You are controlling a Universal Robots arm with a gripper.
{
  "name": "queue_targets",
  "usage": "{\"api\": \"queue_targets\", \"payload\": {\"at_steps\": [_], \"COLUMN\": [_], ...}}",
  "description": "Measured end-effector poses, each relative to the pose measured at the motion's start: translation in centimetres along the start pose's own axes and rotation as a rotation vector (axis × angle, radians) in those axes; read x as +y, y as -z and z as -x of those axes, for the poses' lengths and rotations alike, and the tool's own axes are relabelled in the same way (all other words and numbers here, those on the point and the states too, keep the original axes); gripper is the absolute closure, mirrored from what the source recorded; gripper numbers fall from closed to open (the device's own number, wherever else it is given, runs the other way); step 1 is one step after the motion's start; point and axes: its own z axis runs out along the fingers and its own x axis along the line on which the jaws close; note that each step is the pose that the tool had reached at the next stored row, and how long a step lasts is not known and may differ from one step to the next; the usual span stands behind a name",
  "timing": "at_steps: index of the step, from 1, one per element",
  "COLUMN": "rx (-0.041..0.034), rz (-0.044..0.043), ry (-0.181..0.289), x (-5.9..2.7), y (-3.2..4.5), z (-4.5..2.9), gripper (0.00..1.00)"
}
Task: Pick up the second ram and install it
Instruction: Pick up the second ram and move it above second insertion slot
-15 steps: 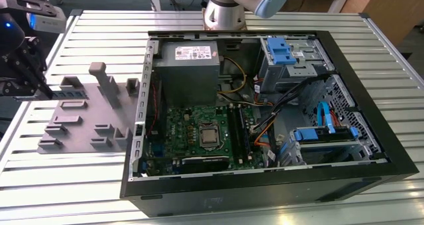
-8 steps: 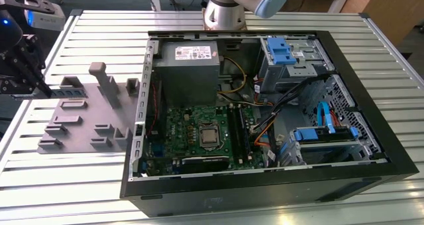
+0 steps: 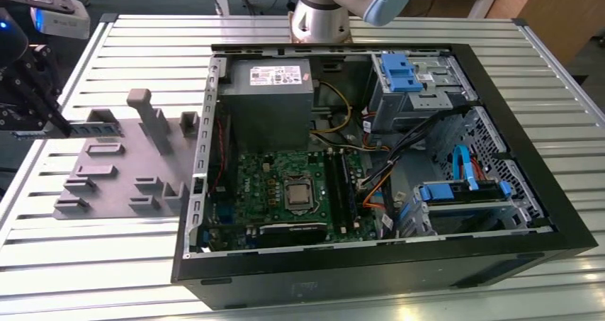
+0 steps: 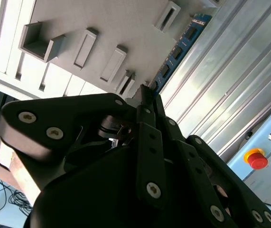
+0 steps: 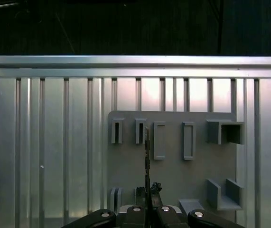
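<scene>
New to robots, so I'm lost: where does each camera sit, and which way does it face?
Exterior view: off the arm, above, looking down at the computer case and grey tray; arm and gripper show.
First wrist view: on the wrist, looking straight along the gripper onto the tray.
Second wrist view: on the wrist, looking slantwise past the gripper's black body at the tray.
Shared: tray and gripped second ram.

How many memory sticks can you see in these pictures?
1: the memory stick is held in the gripper at the grey tray, on the exterior view's left. Others may sit hidden in the slots inside the computer.
</scene>
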Motion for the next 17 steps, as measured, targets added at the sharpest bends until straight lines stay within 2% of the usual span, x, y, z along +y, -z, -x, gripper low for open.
{"api": "queue_targets", "payload": {"at_steps": [17], "rx": [0.0], "rz": [0.0001], "ry": [0.0], "x": [0.0], "y": [1.23], "z": [0.02], "gripper": [0.86]}}
